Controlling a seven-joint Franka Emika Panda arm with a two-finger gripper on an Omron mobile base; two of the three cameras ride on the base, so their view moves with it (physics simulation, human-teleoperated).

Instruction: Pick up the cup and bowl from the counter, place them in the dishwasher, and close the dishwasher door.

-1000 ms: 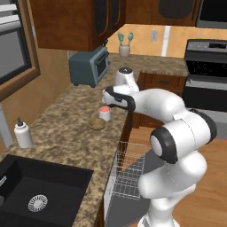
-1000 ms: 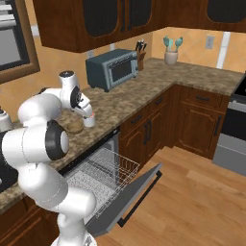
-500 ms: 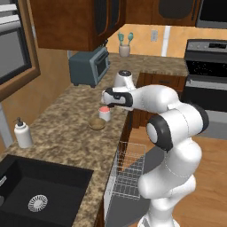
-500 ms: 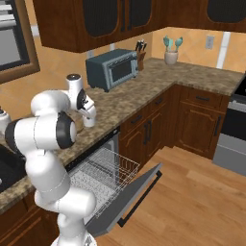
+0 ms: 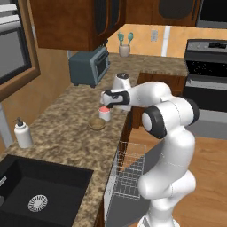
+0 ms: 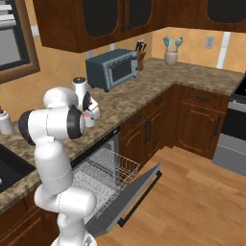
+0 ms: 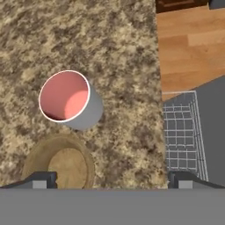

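Note:
The cup (image 7: pixel 66 96), white with a pink inside, stands upright on the granite counter (image 7: pixel 118 52). The tan wooden bowl (image 7: pixel 61 165) sits right beside it. My gripper (image 7: pixel 112 181) hovers above them, open with its fingertips (image 7: pixel 41 180) far apart and nothing between them. In the left base view the gripper (image 5: pixel 106 103) hangs just over the cup (image 5: pixel 104 114), with the bowl (image 5: pixel 96 123) to its near left. The dishwasher door (image 6: pixel 132 199) is folded down, and the white wire rack (image 6: pixel 103 173) is pulled out below the counter edge.
A grey toaster oven (image 5: pixel 91 66) stands further along the counter. A white soap bottle (image 5: pixel 22 133) is by the black sink (image 5: pixel 40 195). A holder with teal utensils (image 5: pixel 124 46) sits in the far corner, and the stove (image 5: pixel 208 66) is at the right.
The arm's elbow has swung upward and over. The hand has shifted a little along the counter and now sits over the cup. The jaws stay wide.

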